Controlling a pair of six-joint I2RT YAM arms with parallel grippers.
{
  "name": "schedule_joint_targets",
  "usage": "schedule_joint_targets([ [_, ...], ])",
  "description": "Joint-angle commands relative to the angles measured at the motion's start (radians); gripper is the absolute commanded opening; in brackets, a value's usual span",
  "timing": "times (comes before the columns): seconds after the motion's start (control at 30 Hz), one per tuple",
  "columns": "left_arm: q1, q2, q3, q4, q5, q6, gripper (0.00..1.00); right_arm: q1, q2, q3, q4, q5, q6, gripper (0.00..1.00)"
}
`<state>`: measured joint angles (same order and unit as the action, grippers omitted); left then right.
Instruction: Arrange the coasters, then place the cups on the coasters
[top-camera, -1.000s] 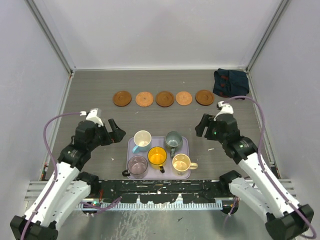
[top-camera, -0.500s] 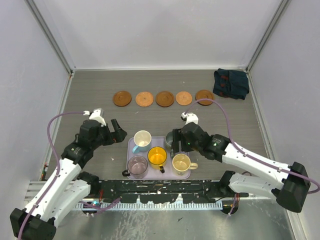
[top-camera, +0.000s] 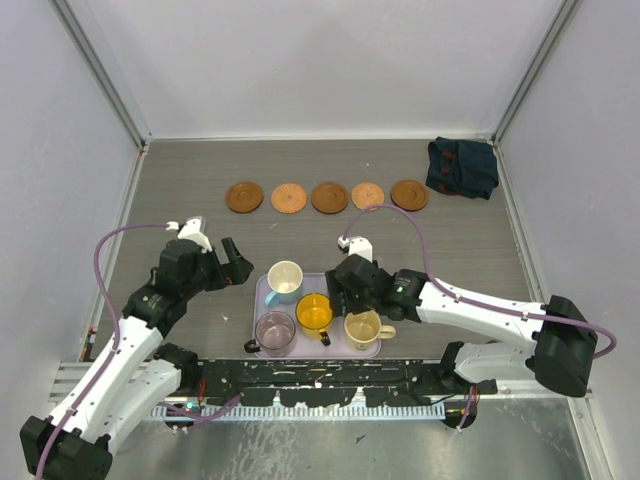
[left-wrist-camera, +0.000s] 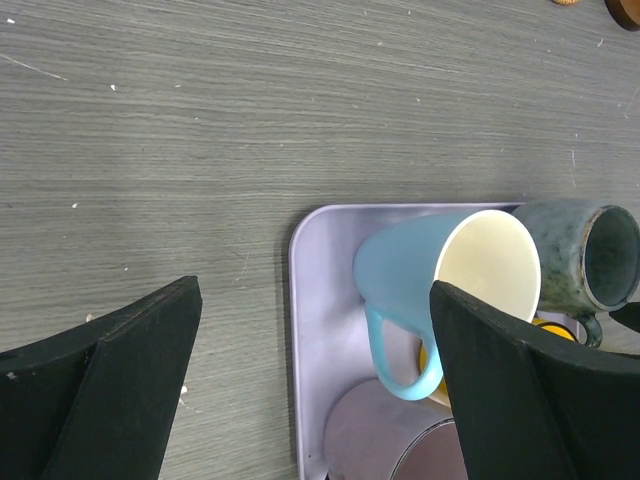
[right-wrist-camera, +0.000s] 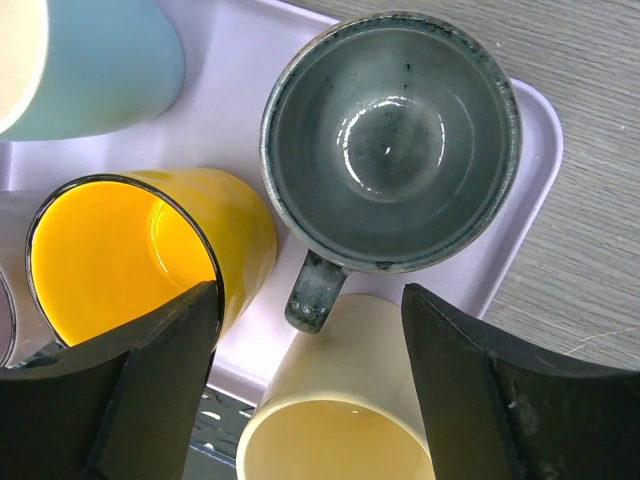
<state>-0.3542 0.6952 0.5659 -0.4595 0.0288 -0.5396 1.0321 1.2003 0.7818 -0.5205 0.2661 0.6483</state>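
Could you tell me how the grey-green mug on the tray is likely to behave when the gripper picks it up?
Its glossy glaze suggests the grey-green mug is rigid but probably slippery. Upright and broad, it seems unlikely to tip, though the orange mug and cream mug crowd its handle.

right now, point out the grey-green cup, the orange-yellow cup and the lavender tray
grey-green cup (right-wrist-camera: 392, 140), right wrist view, on its inside bottom
orange-yellow cup (right-wrist-camera: 105, 255), right wrist view, on its inner wall
lavender tray (left-wrist-camera: 322, 265), left wrist view, on bare floor near its corner
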Motion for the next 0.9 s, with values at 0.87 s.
schedule_joint_targets([
  [0.87,-0.004,-0.007,0.001,0.065,-0.019,-0.005,0.98,0.003,-0.182,-0.033,0.024,0.185,0.131,0.69],
])
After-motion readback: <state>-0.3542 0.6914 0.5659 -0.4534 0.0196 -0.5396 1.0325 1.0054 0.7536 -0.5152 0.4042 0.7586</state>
